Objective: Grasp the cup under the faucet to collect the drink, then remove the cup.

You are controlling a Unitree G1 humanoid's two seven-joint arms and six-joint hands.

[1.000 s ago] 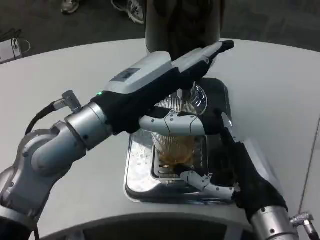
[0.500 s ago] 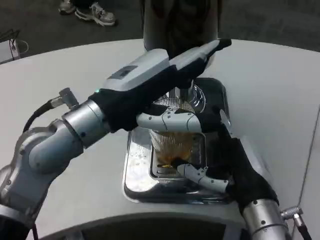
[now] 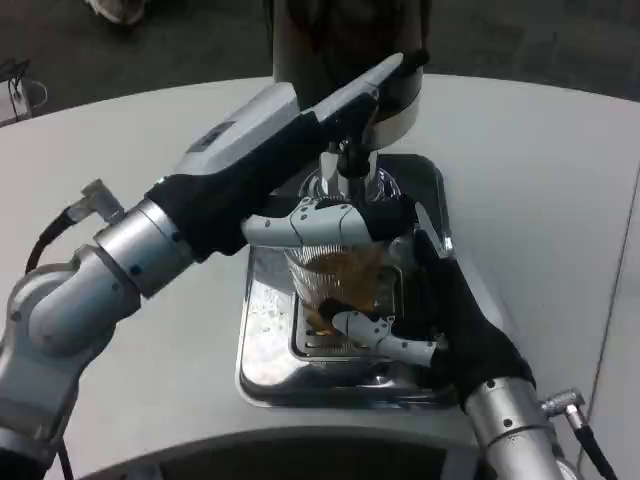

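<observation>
A clear ribbed cup (image 3: 335, 275) with amber drink in it is held above the metal drip tray (image 3: 262, 370), right under the faucet (image 3: 345, 165). My right hand (image 3: 440, 310) grips the cup from the right: its fingers (image 3: 310, 225) wrap round the rim side and the thumb (image 3: 385, 340) lies low at the front. My left hand (image 3: 335, 105) reaches across from the left, fingers stretched out flat, and presses on top of the faucet at the dark dispenser (image 3: 340, 40). The left forearm hides part of the tray's back.
The tray sits in the middle of a white round table (image 3: 130, 150). The table's far edge runs behind the dispenser, with dark floor beyond. A black cable (image 3: 50, 245) hangs at my left elbow.
The whole picture has shifted left and up, so the camera moved. Both hands keep their places: right round the cup, left on the faucet.
</observation>
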